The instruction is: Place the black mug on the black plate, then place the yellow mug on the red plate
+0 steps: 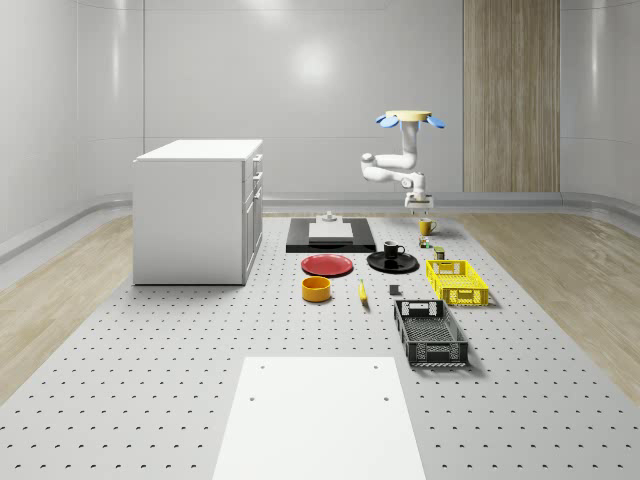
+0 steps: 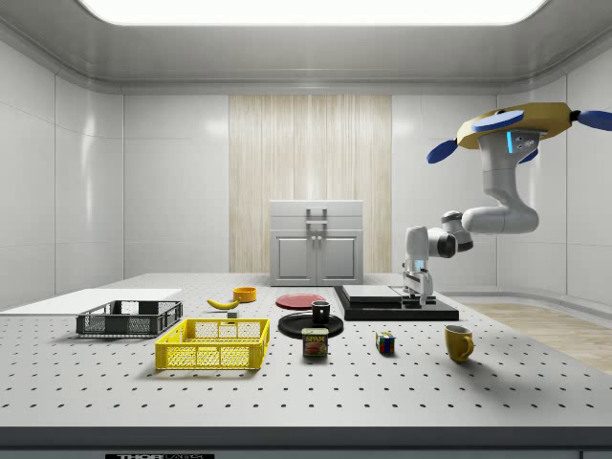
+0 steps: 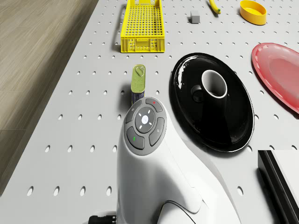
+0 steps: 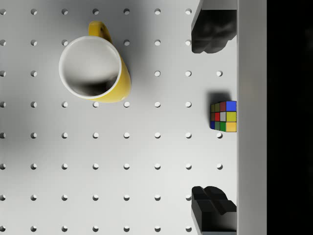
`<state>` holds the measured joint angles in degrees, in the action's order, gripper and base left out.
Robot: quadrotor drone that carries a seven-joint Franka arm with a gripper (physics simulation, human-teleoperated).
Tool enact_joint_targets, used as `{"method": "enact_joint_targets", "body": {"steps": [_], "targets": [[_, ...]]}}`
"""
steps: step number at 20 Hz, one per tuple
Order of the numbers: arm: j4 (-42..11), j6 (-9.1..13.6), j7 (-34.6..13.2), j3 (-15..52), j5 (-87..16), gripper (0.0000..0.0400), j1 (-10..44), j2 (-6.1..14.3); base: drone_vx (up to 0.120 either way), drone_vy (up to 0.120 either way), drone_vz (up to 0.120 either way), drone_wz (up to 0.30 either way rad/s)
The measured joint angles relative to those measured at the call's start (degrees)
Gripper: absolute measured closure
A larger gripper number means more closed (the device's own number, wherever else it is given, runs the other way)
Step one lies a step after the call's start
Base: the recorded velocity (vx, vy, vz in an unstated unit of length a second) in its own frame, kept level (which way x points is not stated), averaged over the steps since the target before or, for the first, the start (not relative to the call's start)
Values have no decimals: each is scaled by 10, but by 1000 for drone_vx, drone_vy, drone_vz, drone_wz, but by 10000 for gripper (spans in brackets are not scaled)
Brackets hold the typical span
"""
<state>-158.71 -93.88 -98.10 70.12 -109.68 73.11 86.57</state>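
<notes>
We are working in a pale panelled room, over a perforated grey tabletop. In the whole-scene view we are hovering at the far end, our drone above the yellow mug, with our hand hanging just over it. The black mug is sitting on the black plate, the red plate lying just beside.

In the side view the yellow mug is standing on the tabletop, well apart from the red plate.

In the drone view the black mug is resting upright on the black plate.

In the wrist view our fingers are standing wide apart, nothing between them, with the yellow mug off to one side and a colour cube nearby.
</notes>
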Motion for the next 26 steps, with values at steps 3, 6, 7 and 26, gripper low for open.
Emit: {"method": "enact_joint_targets", "body": {"steps": [3, 6, 7, 26], "targets": [[0, 0, 0, 0, 0, 0, 0, 0, -120, 0, 0, 0], [0, 0, 0, 0, 0, 0, 0, 0, -120, 0, 0, 0], [0, 0, 0, 0, 0, 0, 0, 0, -120, 0, 0, 0], [0, 0, 0, 0, 0, 0, 0, 0, -76, 23, -15, 0]]}}
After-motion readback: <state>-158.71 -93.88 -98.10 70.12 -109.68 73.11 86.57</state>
